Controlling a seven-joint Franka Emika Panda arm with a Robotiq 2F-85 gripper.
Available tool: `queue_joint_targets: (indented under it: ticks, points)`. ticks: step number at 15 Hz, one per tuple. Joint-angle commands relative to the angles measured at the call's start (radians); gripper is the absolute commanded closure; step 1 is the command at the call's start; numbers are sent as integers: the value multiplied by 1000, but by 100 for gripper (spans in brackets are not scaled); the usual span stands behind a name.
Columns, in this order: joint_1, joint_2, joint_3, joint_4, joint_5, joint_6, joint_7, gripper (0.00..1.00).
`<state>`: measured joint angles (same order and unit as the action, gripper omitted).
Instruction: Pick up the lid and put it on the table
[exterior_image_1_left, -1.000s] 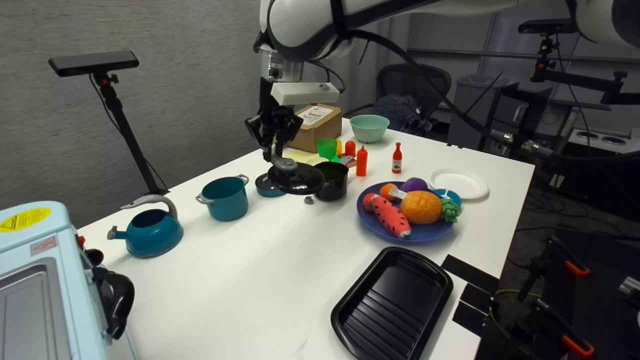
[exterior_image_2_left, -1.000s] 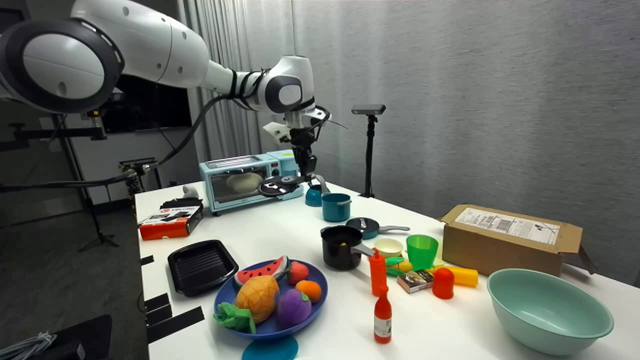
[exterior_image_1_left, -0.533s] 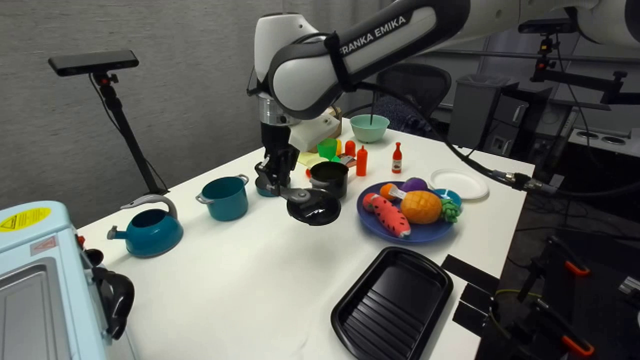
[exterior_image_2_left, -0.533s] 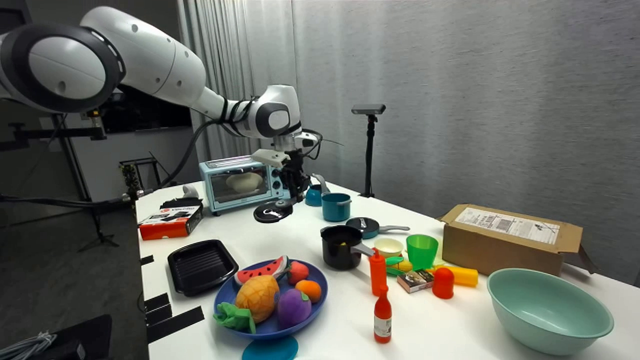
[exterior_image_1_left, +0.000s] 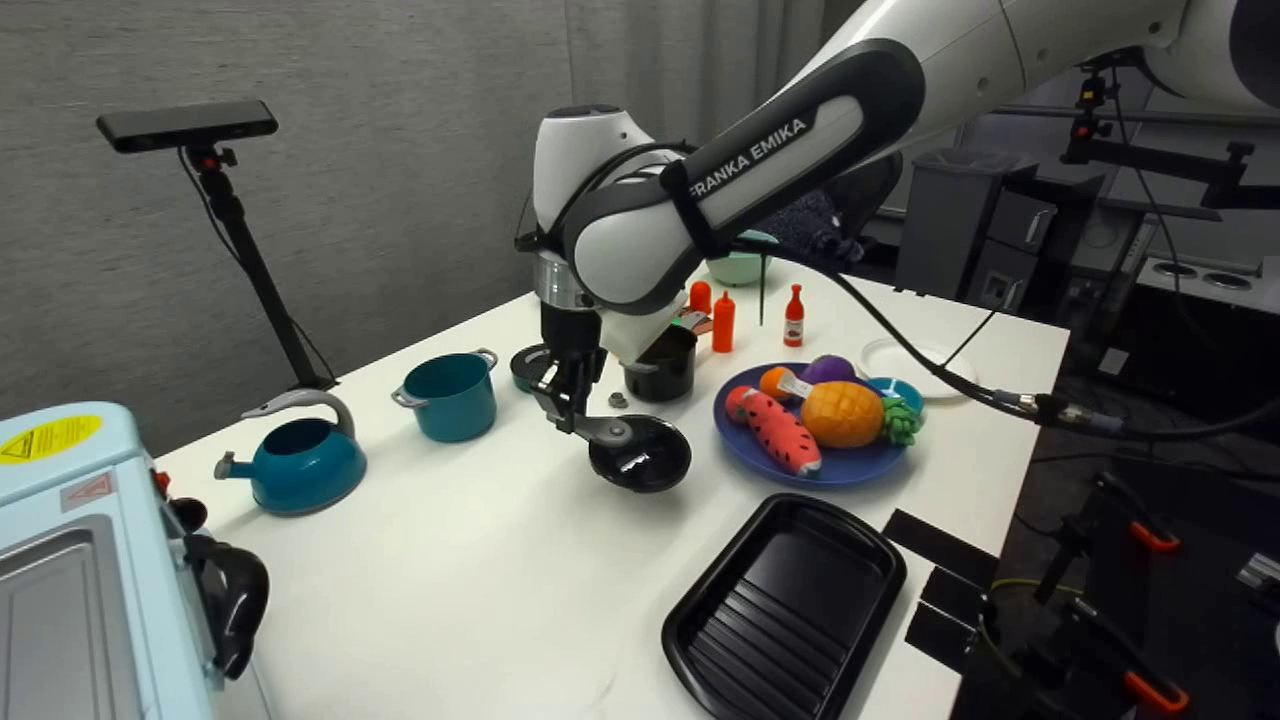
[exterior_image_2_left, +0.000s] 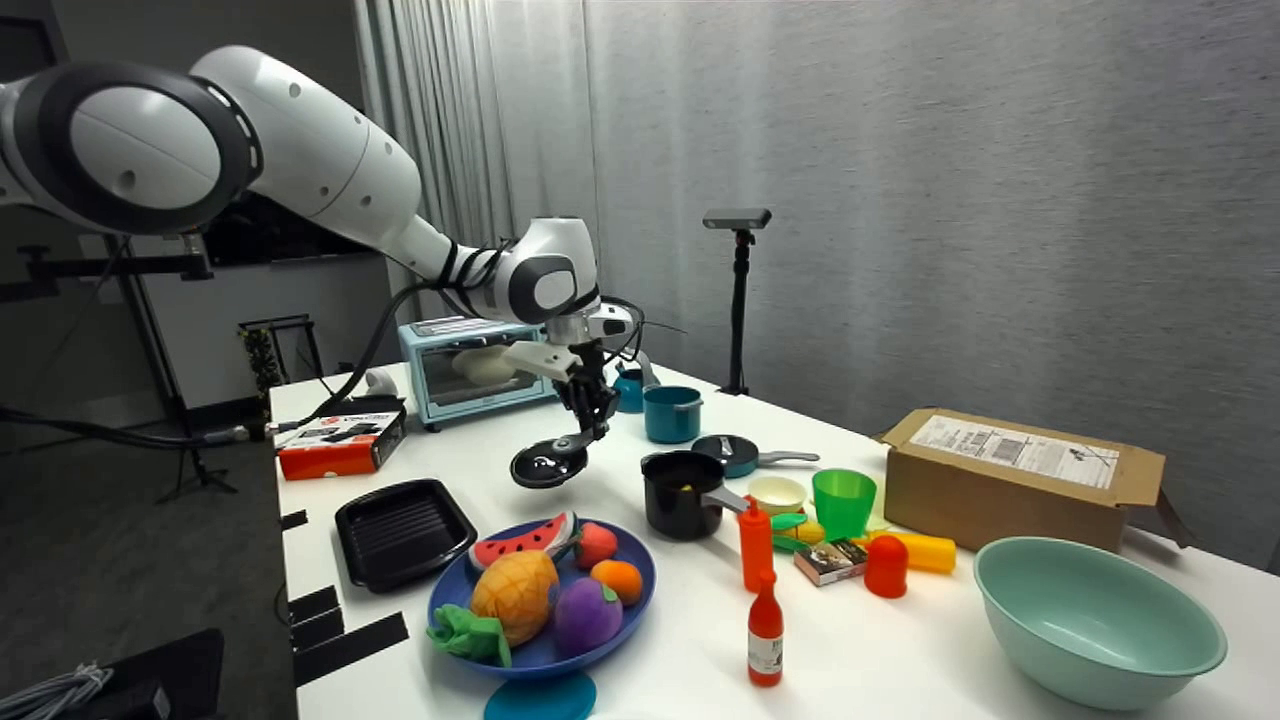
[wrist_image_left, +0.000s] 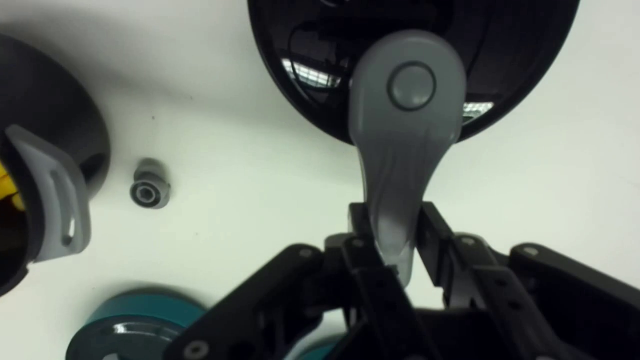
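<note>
The lid is a round black disc with a long grey handle and a round central knob. My gripper is shut on the end of that grey handle. The lid also shows in an exterior view, tilted and slightly above the white table, with a shadow under it. In the wrist view the handle lies between the fingertips, and the lid's disc is cut off by the top edge. The table shows beneath it there.
A black pot and a small grey knob stand beside the lid. A blue plate of toy fruit, a black grill pan, a teal pot and a teal kettle surround this area. A toaster oven stands farther off.
My gripper and the lid have come down toward the table in both exterior views. The lid has moved from in front of the black pot to lower and nearer the grill pan.
</note>
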<state>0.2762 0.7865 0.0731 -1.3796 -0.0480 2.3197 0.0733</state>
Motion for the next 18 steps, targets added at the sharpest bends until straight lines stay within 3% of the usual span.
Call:
queue_joint_targets:
  ticks: [1, 3, 4, 5, 7, 12, 18]
  points:
    - [-16, 6, 19, -33, 8, 8, -9, 93]
    - [-14, 19, 17, -31, 8, 1, -2, 93]
    - [-11, 24, 13, -32, 4, 1, 2, 87]
    - [-8, 30, 10, -29, 1, -14, 8, 47]
    - [-6, 38, 5, -26, 0, -22, 20, 40]
    - [-3, 29, 5, -3, 9, -74, 49, 2]
    - [-14, -37, 2, 49, 14, -174, 72, 0]
